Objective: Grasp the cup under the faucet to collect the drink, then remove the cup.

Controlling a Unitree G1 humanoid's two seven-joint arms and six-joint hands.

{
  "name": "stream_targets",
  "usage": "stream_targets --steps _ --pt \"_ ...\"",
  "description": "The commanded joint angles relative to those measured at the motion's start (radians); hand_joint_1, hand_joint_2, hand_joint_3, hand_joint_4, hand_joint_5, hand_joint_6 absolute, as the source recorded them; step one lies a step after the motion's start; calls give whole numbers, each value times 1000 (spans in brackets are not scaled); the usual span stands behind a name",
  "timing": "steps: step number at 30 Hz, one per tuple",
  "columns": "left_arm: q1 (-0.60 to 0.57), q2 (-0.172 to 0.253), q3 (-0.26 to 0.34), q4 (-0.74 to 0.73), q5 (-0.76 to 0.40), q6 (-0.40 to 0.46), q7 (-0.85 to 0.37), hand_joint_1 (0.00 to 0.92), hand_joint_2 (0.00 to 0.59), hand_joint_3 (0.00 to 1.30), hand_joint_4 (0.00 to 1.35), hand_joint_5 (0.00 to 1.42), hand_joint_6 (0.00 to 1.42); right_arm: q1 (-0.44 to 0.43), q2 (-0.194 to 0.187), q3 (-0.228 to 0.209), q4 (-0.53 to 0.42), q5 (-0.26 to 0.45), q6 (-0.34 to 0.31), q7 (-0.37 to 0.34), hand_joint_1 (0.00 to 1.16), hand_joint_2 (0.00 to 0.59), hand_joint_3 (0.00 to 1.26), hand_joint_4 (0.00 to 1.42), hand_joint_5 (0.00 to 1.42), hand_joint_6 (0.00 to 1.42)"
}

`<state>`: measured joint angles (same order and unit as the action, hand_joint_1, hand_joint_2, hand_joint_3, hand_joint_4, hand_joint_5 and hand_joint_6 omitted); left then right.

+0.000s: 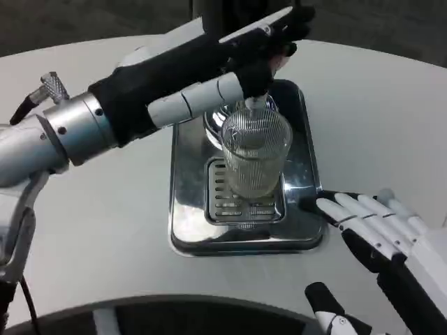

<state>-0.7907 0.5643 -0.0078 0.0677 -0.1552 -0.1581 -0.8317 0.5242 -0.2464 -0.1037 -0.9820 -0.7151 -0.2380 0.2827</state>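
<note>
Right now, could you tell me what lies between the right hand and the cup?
In the head view, only the shiny metal drip tray lies between the right hand and the glass cup; the fingers hover by its right edge.

One ribbed glass cup (255, 157) out there, dead center on one shiny metal drip tray (188, 209), which carries one slotted grate (222, 199). One faucet spout (255, 105) just above the cup. Two hands: left hand (230, 63) far, right hand (380, 230) near-right. One white table (105, 223).
</note>
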Motion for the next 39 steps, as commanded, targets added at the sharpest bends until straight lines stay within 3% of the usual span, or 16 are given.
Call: stream_targets --steps 1,10,17,23,28,29,33,39 --pt "21 43 -37 -35 88 -130 -16 0 81 0 0 20 0 23 5 -5 -11 9 -21 -16 288 465 156 106 108 59" --pt "44 92 -60 -46 227 -314 41 0 85 0 0 7 0 42 8 -8 -6 9 -26 -25 289 465 156 106 111 65" --pt "58 109 -63 -49 245 -339 71 0 85 0 0 0 0 42 27 8 10 14 2 -17 289 465 156 106 111 75" --pt "66 112 -58 -51 243 -346 86 0 85 0 0 5 0 -3 42 12 56 45 71 -3 316 450 147 106 111 107" --pt "76 115 -60 -62 251 -346 97 0 86 0 0 8 0 -68 61 28 80 51 182 22 340 427 136 99 109 101" --pt "78 115 -61 -64 251 -345 97 0 87 0 0 8 0 -78 67 33 80 52 206 27 360 398 114 80 92 90" --pt "97 116 -61 -82 262 -345 110 0 89 0 0 9 0 -157 91 73 111 42 285 31 451 338 67 44 54 66" --pt "121 113 -52 -99 254 -342 140 0 89 0 0 9 0 -282 130 146 223 76 376 14 538 297 0 0 0 50"
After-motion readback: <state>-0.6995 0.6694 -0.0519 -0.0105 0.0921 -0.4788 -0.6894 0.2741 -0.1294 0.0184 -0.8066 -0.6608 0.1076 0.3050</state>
